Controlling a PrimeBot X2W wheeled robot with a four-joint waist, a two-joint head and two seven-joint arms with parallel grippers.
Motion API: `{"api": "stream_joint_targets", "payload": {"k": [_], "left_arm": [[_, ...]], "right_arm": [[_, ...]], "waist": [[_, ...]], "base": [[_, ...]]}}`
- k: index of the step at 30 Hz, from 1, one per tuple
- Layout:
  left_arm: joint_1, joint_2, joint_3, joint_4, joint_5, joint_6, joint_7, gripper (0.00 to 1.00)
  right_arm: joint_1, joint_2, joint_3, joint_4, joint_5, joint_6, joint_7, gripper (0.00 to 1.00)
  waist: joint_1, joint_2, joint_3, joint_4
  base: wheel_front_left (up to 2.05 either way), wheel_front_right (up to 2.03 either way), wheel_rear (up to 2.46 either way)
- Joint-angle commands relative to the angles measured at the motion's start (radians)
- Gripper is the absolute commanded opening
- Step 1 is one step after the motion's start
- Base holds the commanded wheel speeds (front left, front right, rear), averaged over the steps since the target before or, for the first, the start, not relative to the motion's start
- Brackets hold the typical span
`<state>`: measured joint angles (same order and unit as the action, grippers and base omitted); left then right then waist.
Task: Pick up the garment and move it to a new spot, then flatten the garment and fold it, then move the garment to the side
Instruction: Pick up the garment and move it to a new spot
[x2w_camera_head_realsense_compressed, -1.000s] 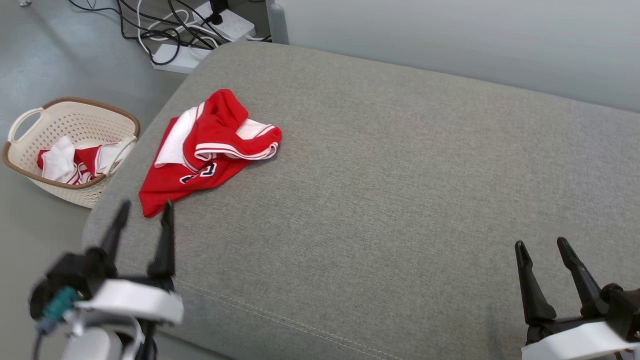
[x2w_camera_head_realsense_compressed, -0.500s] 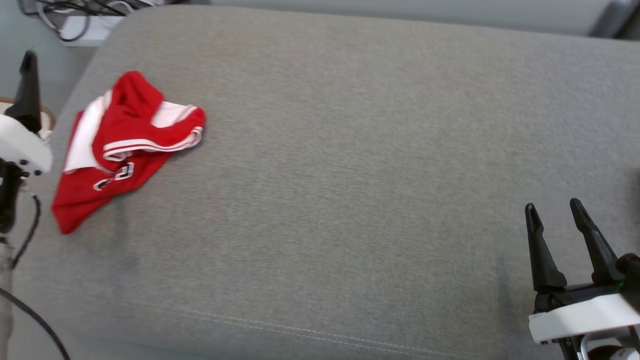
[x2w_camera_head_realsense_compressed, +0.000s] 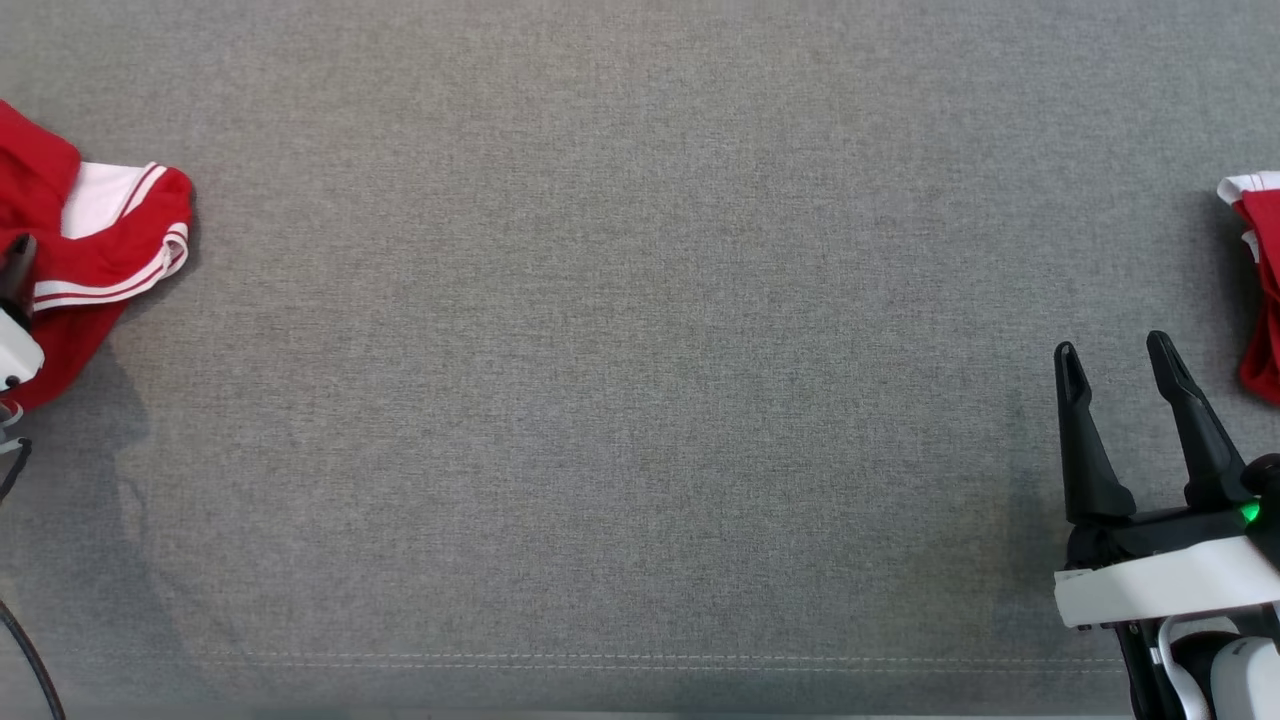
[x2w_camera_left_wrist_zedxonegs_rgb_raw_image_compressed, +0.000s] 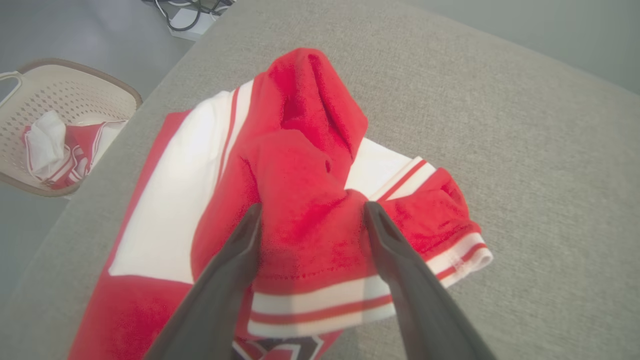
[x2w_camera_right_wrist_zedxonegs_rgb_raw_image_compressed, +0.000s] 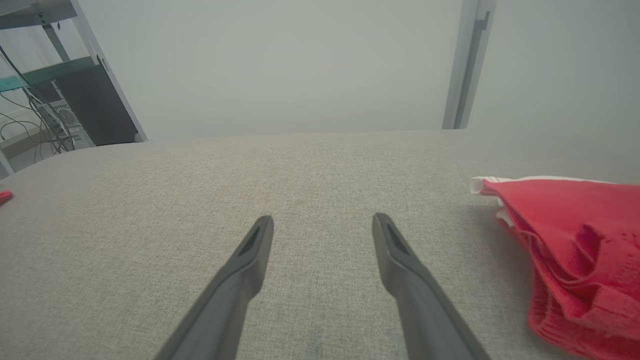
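1. The garment, a crumpled red and white jersey, lies at the left edge of the head view on a grey woven cushion.
2. It looks light, soft and floppy, likely to sag when lifted.
3. The raised red fold at the centre of the left wrist view seems the best hold.
4. The left gripper stands with fingers apart either side of that fold, gripping nothing.
5. The right gripper, lower right of the head view, is also spread and empty.
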<state>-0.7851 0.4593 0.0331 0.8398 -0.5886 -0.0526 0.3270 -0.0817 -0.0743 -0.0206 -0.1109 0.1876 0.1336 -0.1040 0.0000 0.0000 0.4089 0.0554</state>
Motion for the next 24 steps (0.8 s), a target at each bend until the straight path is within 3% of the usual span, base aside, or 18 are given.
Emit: {"api": "stream_joint_targets", "payload": {"k": [1, 4, 5, 6, 7, 18, 24], "left_arm": [[-0.038, 0.074, 0.03, -0.003, -0.003, 0.006, 0.002, 1.0], [-0.044, 0.072, 0.035, 0.031, -0.013, 0.009, 0.002, 1.0], [-0.043, 0.072, 0.03, 0.041, -0.012, 0.006, 0.009, 0.75], [-0.045, 0.073, 0.026, 0.056, -0.013, 0.005, 0.014, 0.18], [-0.047, 0.074, 0.022, 0.062, -0.01, 0.005, 0.017, 0.0], [-0.102, 0.113, -0.012, -0.02, 0.045, 0.002, -0.108, 0.0], [-0.118, 0.11, -0.051, -0.177, 0.089, -0.004, -0.198, 0.0]], "right_arm": [[-0.021, -0.014, 0.027, -0.017, 0.007, -0.003, -0.013, 1.0], [-0.032, -0.015, 0.034, -0.012, 0.018, -0.003, -0.018, 1.0], [-0.035, -0.017, 0.035, -0.011, 0.023, -0.003, -0.02, 1.0], [-0.036, -0.021, 0.036, -0.008, 0.025, -0.003, -0.023, 1.0], [-0.037, -0.023, 0.037, -0.007, 0.027, -0.003, -0.023, 1.0], [-0.024, -0.03, 0.03, 0.004, 0.042, -0.003, -0.023, 1.0], [-0.013, -0.027, 0.036, 0.006, 0.052, -0.003, -0.017, 1.0]], "waist": [[0.0, 0.0, 0.021, -0.016], [0.0, 0.0, 0.026, -0.02], [0.0, 0.0, 0.026, -0.021], [0.0, 0.0, 0.026, -0.021], [0.0, 0.0, 0.027, -0.021], [0.0, 0.0, -0.01, -0.004], [0.0, 0.0, -0.048, 0.011]], "base": [[0.0, 0.0, 0.0], [0.0, 0.0, 0.0], [0.0, 0.0, 0.0], [0.0, 0.0, 0.0], [0.0, 0.0, 0.0], [0.0, 0.0, 0.0], [0.0, 0.0, 0.0]]}}
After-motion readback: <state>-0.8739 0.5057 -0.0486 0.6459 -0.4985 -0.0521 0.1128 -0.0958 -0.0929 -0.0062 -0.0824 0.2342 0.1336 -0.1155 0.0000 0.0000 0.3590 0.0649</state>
